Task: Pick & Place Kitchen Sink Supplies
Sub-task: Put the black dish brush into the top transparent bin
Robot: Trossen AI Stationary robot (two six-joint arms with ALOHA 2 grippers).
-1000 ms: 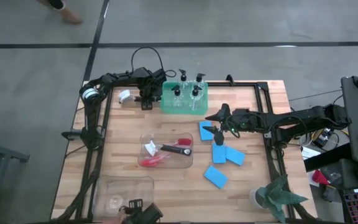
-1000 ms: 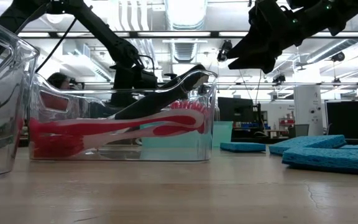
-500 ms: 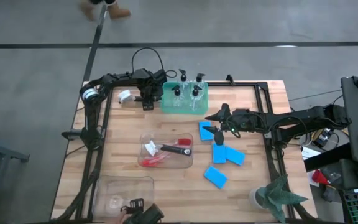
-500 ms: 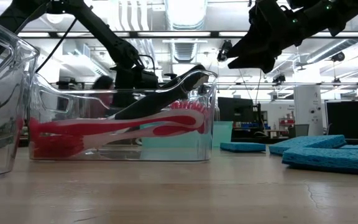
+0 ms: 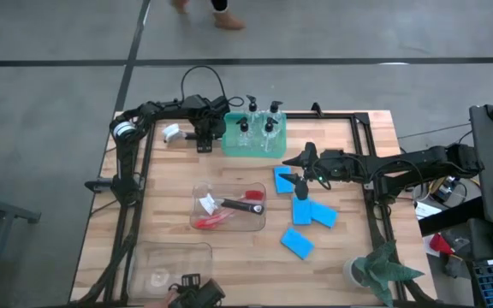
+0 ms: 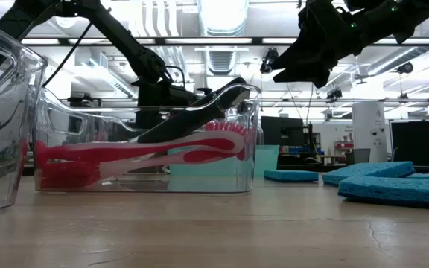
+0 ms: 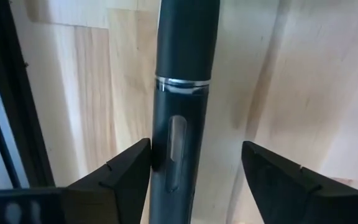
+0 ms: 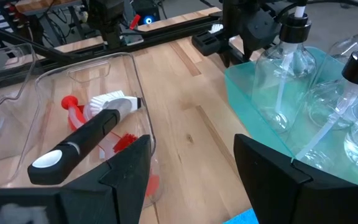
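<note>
My right gripper (image 5: 292,170) hangs open in the air over the blue sponges (image 5: 302,210), which lie flat on the table right of centre; one more sponge (image 5: 296,243) lies nearer. The low view shows it (image 6: 304,71) well above the table. In the right wrist view its open fingers (image 8: 191,168) frame bare wood, with to the left the clear bin (image 8: 73,81) holding red, black and white-headed brushes (image 8: 86,134). The clear pump bottles (image 5: 257,126) stand in the green tray (image 5: 229,145) at the far edge. My left gripper (image 5: 202,139) waits open beside that tray, a dark tube (image 7: 182,93) showing between its fingers.
A second clear bin (image 5: 169,261) sits at the near left corner and a small green plant (image 5: 383,269) at the near right. The dark frame rails (image 5: 139,197) run along both table sides. Bare wood lies between the brush bin and the tray.
Both arms and all the things on the table have kept still. A person has walked past on the floor beyond the far edge.
</note>
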